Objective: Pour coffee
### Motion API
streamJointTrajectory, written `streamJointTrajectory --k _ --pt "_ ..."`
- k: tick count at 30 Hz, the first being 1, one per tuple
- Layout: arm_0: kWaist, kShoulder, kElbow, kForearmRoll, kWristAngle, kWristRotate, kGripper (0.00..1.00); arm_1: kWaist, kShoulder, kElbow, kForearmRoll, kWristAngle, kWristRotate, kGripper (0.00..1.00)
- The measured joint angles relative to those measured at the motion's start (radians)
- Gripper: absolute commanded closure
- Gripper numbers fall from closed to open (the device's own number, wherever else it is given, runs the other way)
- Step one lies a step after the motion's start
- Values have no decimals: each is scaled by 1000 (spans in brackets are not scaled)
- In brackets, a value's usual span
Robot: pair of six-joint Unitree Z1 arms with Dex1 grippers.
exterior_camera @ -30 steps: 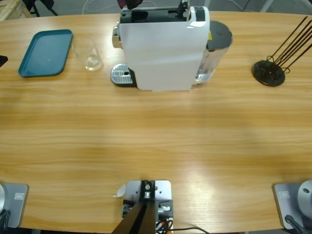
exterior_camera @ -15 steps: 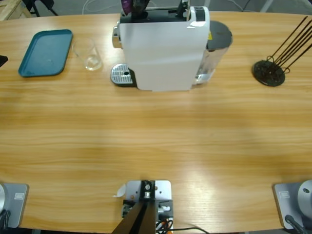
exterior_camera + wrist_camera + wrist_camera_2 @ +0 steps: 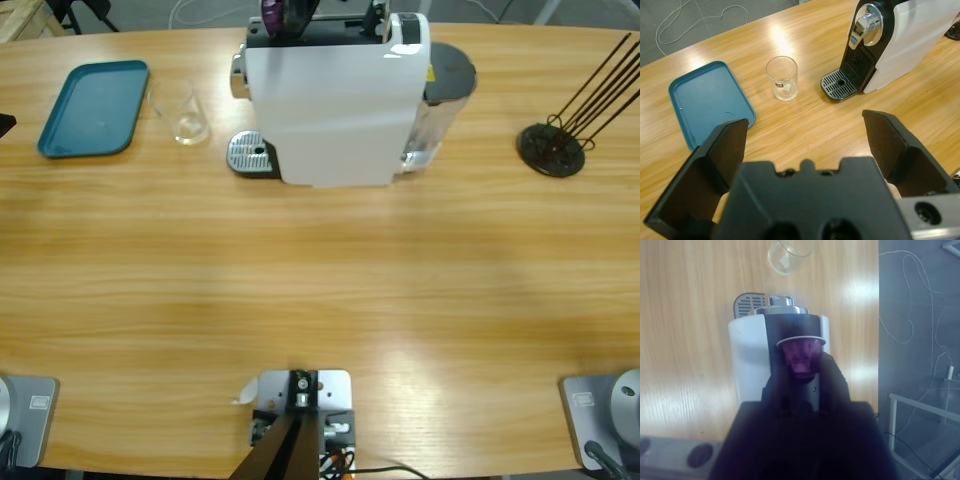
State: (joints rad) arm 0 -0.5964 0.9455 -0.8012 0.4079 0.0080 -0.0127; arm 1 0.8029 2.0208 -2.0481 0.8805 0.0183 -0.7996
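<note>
A white coffee machine [image 3: 335, 100] stands at the table's far middle, with its silver drip tray [image 3: 250, 153] on its left. An empty-looking clear glass tumbler [image 3: 182, 110] stands left of the drip tray; no coffee shows. My right gripper [image 3: 802, 367] is shut on a purple capsule [image 3: 801, 357] just above the machine's top [image 3: 747, 355]; the capsule [image 3: 272, 12] shows at the top edge of the high view. My left gripper [image 3: 807, 140] hangs open and holds nothing, well back from the glass [image 3: 782, 77] and the machine [image 3: 900, 40].
A teal tray [image 3: 95, 107] lies at the far left, beside the glass. A black wire stand [image 3: 552, 148] sits at the far right. The machine's water tank [image 3: 440, 100] is on its right side. Bare wood fills the table's near half.
The purple capsule in the right gripper has moved further in over the machine's top, a little to the right. Nothing on the table has moved.
</note>
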Motion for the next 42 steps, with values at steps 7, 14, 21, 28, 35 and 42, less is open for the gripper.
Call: streamJointTrajectory --k 7,14,21,28,35,42 --pt "0 0 0 0 0 0 4 0 0 -5 27 0 16 485" --pt "0 0 0 0 0 0 4 -4 1 -14 51 0 43 418" --pt "0 0 0 0 0 0 4 -13 1 -40 64 0 49 418" --pt "0 0 0 0 -1 0 4 35 1 -177 111 0 111 144" --pt "0 0 0 0 -7 0 4 78 -51 -259 138 -24 248 1000" --pt "0 1 1 0 -20 0 4 85 -212 -259 218 -102 342 1000"
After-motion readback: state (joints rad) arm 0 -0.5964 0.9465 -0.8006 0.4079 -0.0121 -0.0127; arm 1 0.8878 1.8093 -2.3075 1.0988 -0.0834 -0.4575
